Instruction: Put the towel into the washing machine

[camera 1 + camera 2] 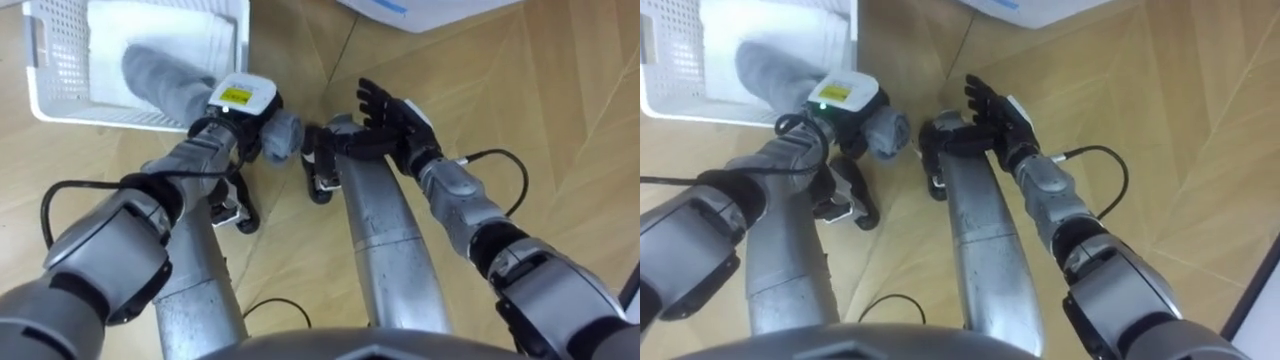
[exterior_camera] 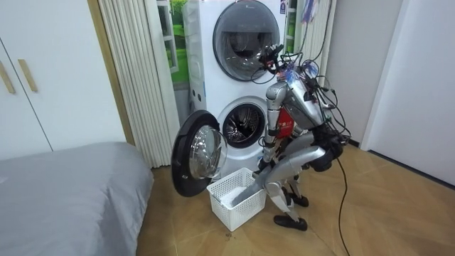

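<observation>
Wooden floor (image 1: 560, 120) in herringbone boards lies under the robot, which bends forward over its knees. Both forearms reach out ahead. The right hand (image 1: 388, 108) hovers above the floor with its fingers spread and holding nothing. Just beside it, the left hand (image 1: 240, 120) is curled round a rolled grey towel (image 1: 160, 72). One short end of the towel pokes out past the fingers toward the right hand, and the longer part runs back over the rim into a white mesh basket (image 1: 60, 60). A folded white cloth (image 1: 190, 35) lies inside that basket. Beyond the basket stands the washing machine (image 2: 245, 124), its round door (image 2: 197, 153) swung wide open, with a second machine (image 2: 242, 32) stacked on top. A pleated curtain (image 2: 135, 78) and a grey bed (image 2: 64, 192) are on the room view's left.
</observation>
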{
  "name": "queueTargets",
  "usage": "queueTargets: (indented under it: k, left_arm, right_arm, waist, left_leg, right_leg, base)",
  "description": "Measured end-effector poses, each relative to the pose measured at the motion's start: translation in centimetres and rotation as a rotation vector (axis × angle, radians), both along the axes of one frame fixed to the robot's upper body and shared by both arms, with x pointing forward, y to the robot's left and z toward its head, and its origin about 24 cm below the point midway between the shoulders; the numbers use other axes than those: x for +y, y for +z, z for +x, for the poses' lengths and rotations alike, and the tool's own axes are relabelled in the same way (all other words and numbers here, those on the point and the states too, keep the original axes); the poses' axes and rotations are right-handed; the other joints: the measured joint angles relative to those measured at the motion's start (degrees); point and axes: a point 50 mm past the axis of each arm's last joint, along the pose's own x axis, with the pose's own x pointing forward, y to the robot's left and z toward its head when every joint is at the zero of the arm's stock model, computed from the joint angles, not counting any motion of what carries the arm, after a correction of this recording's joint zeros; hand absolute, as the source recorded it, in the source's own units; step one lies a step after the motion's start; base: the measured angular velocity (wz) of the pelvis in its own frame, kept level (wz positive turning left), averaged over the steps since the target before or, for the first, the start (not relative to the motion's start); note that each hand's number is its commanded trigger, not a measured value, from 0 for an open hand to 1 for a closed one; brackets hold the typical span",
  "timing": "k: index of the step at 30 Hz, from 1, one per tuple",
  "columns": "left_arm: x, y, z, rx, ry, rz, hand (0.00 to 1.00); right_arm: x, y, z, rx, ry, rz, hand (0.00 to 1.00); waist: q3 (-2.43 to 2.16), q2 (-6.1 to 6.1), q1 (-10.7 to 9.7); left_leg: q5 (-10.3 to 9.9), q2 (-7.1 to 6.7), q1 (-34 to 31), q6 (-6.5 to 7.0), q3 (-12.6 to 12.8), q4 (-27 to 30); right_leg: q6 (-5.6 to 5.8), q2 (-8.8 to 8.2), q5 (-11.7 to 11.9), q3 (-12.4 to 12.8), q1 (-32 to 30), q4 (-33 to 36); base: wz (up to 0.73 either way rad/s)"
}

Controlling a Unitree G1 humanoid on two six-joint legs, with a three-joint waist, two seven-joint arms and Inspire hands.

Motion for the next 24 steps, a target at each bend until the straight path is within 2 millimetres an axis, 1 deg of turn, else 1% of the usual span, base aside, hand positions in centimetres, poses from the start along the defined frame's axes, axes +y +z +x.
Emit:
queueTargets:
  k: [2, 4, 6, 7, 8, 9, 10, 11, 12, 15, 18, 19, 21, 22, 23, 24]
  left_arm:
    - [0.1, -0.7, -0.7, 0.031, -0.01, 0.014, 1.0]
    - [0.1, -1.2, -1.2, 0.061, -0.008, 0.016, 1.0]
    - [0.2, -1.8, -1.8, 0.098, -0.002, 0.014, 1.0]
    - [0.2, -1.9, -1.9, 0.103, 0.0, 0.012, 1.0]
    - [0.1, -2.1, -2.1, 0.117, 0.002, 0.007, 1.0]
    - [-0.1, -2.3, -2.4, 0.13, 0.002, 0.002, 1.0]
    - [-0.1, -2.3, -2.5, 0.134, 0.003, 0.0, 1.0]
    - [-0.2, -2.3, -2.5, 0.136, 0.001, -0.005, 1.0]
    - [-0.3, -2.3, -2.5, 0.137, 0.003, -0.009, 1.0]
    - [0.0, -2.3, -2.5, 0.136, 0.024, -0.02, 1.0]
    - [0.2, -1.9, -2.0, 0.116, 0.075, -0.068, 1.0]
    - [0.2, -1.6, -1.7, 0.107, 0.117, -0.118, 1.0]
    - [-0.1, -0.7, -0.9, 0.072, 0.196, -0.245, 1.0]
    - [-0.3, -0.4, -0.7, 0.062, 0.209, -0.277, 1.0]
    - [-0.7, 0.2, -0.3, 0.041, 0.242, -0.358, 1.0]
    - [-1.1, 0.9, 0.3, 0.023, 0.278, -0.447, 1.0]
  right_arm:
    - [-0.1, -0.6, -0.5, 0.03, 0.004, -0.023, 0.0]
    - [-0.3, -1.1, -1.1, 0.054, 0.006, -0.037, 0.0]
    - [-1.0, -2.0, -1.9, 0.1, -0.001, -0.074, 0.0]
    - [-1.3, -2.2, -2.1, 0.114, -0.006, -0.084, 0.0]
    - [-1.7, -2.7, -2.6, 0.141, -0.015, -0.1, 0.0]
    - [-2.3, -3.1, -3.1, 0.169, -0.029, -0.112, 0.0]
    - [-2.4, -3.3, -3.3, 0.181, -0.029, -0.124, 0.0]
    - [-2.7, -3.6, -3.7, 0.195, -0.027, -0.145, 0.0]
    - [-3.0, -3.8, -4.0, 0.208, -0.033, -0.158, 0.0]
    - [-3.3, -4.1, -4.4, 0.229, -0.017, -0.192, 0.0]
    - [-3.5, -4.2, -4.4, 0.243, -0.005, -0.216, 0.0]
    - [-3.7, -4.2, -4.4, 0.251, -0.003, -0.223, 0.0]
    - [-3.8, -4.4, -4.6, 0.268, 0.005, -0.236, 0.0]
    - [-3.8, -4.4, -4.6, 0.267, 0.009, -0.241, 0.0]
    - [-3.9, -4.3, -4.4, 0.265, 0.012, -0.247, 0.0]
    - [-4.0, -4.2, -4.2, 0.264, 0.014, -0.255, 0.0]
  waist:
    - [-0.05, 0.01, 0.1]
    - [-0.09, 0.1, 0.3]
    - [-0.3, 0.4, 0.7]
    - [-0.33, 0.41, 0.9]
    - [-0.39, 0.51, 1.6]
    - [-0.66, 0.72, 2.1]
    - [-0.79, 0.74, 2.4]
    - [-0.93, 0.73, 2.7]
    - [-0.96, 0.79, 2.9]
    - [-0.95, 1.05, 3.3]
    - [-0.82, 1.82, 3.4]
    - [-0.56, 2.3, 3.5]
    - [-0.47, 2.77, 4.2]
    - [-0.44, 2.83, 4.5]
    - [-0.41, 2.87, 5.1]
    - [-0.28, 3.08, 5.2]
  left_leg:
    - [0.6, -0.07, 2.5, -0.05, 0.0, -2.4]
    - [1.4, -0.1, 5.1, -0.09, 0.1, -5.2]
    - [2.6, -0.13, 9.0, -0.13, 0.3, -9.7]
    - [2.9, -0.14, 10.1, -0.13, 0.4, -10.9]
    - [3.5, -0.2, 12.3, -0.17, 0.6, -13.3]
    - [4.1, -0.27, 14.5, -0.18, 1.0, -15.4]
    - [4.4, -0.45, 15.5, -0.2, 1.2, -16.6]
    - [5.2, -1.28, 17.5, -0.25, 1.6, -19.1]
    - [5.9, -1.94, 19.4, -0.3, 1.8, -21.2]
    - [6.3, -2.08, 22.6, -0.51, 2.0, -23.5]
    - [6.7, -1.98, 24.9, -0.8, 1.6, -25.0]
    - [6.7, -1.9, 25.6, -0.79, 1.5, -25.5]
    - [7.1, -2.04, 27.1, -0.9, 1.6, -26.8]
    - [7.1, -2.12, 27.4, -0.93, 1.6, -27.0]
    - [7.5, -2.44, 27.7, -0.96, 1.7, -27.5]
    - [8.0, -2.91, 27.8, -0.89, 1.6, -28.1]
  right_leg:
    - [0.41, 0.11, 0.6, -0.1, 2.7, -2.8]
    - [0.45, 0.2, 1.6, -0.4, 5.6, -5.9]
    - [0.56, 0.05, 3.2, -1.4, 9.9, -11.1]
    - [0.62, 0.14, 3.6, -1.5, 11.1, -12.5]
    - [0.74, 0.16, 4.2, -1.7, 13.4, -15.0]
    - [0.72, 0.12, 5.0, -2.2, 15.5, -17.2]
    - [0.72, -0.03, 5.3, -2.3, 16.5, -18.3]
    - [0.69, -1.0, 5.7, -2.9, 18.2, -19.9]
    - [0.73, -1.46, 6.0, -3.2, 19.8, -21.4]
    - [0.56, -1.95, 6.4, -4.0, 23.0, -23.5]
    - [0.4, -1.97, 6.7, -4.9, 25.9, -25.7]
    - [0.38, -1.95, 6.8, -5.3, 26.9, -26.5]
    - [0.34, -2.13, 7.1, -5.8, 28.2, -27.7]
    - [0.28, -2.32, 7.2, -6.1, 28.5, -27.8]
    - [0.25, -2.69, 7.2, -6.2, 28.7, -27.8]
    - [0.25, -3.06, 7.2, -6.3, 28.7, -27.9]
  base:
    - [-0.02]
    - [-0.05]
    - [-0.09]
    - [-0.08]
    - [-0.04]
    - [0.0]
    - [0.03]
    - [0.09]
    - [0.11]
    - [0.02]
    - [0.0]
    - [0.0]
    - [0.0]
    - [0.0]
    - [0.13]
    - [0.16]
